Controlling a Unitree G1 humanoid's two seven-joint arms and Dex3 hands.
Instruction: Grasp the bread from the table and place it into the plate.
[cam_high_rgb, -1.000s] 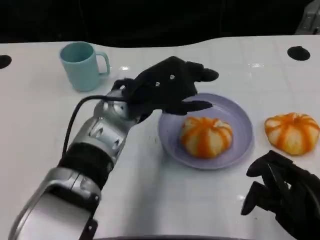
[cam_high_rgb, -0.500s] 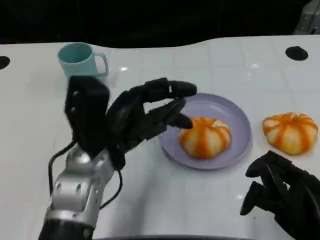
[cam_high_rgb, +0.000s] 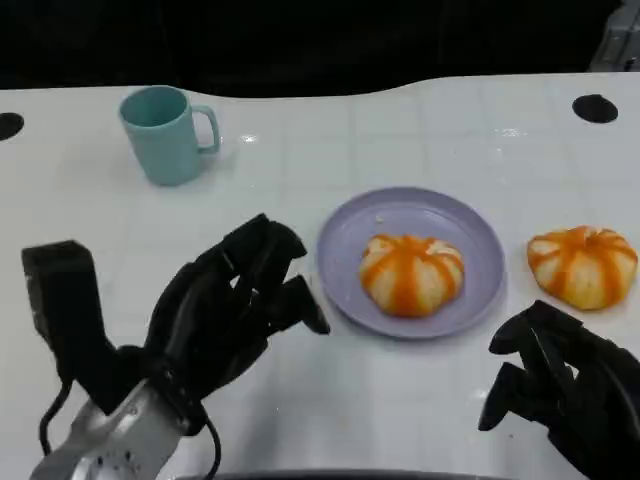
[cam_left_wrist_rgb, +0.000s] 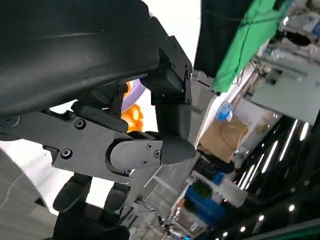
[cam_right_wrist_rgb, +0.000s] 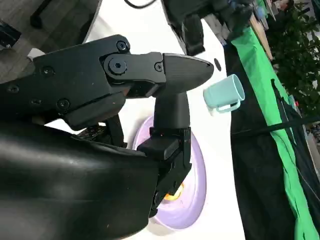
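Table (cam_high_rgb: 300, 400): white, and it carries everything I deal with here.
Plate (cam_high_rgb: 340, 270): lilac, at the middle of the table, just right of my left hand; one bread (cam_high_rgb: 411, 272) lies in it, about at the plate's centre.
Second bread (cam_high_rgb: 582, 264): an orange-striped bun of the same kind, on the bare table well right of the plate and just beyond my right hand.
Cup (cam_high_rgb: 165, 133): teal, upright, at the far left, well apart from the plate, no part of this job.
My left hand (cam_high_rgb: 225, 315): at the near left, raised off the table, fingers apart and loosely bent toward the plate, nothing in them.
My right hand (cam_high_rgb: 560, 390): at the near right, raised above the table by its edge, fingers curled inward with nothing in them that I can see; it does not touch the bun.
Step in hand: I judge one bun is placed and my left hand is free of it; the bun on the right is not yet grasped.
Next move: I would spread my right fingers, reach forward over the bun, close around its sides gently since it looks soft, then carry it left to the free part of the plate beside the first bun.
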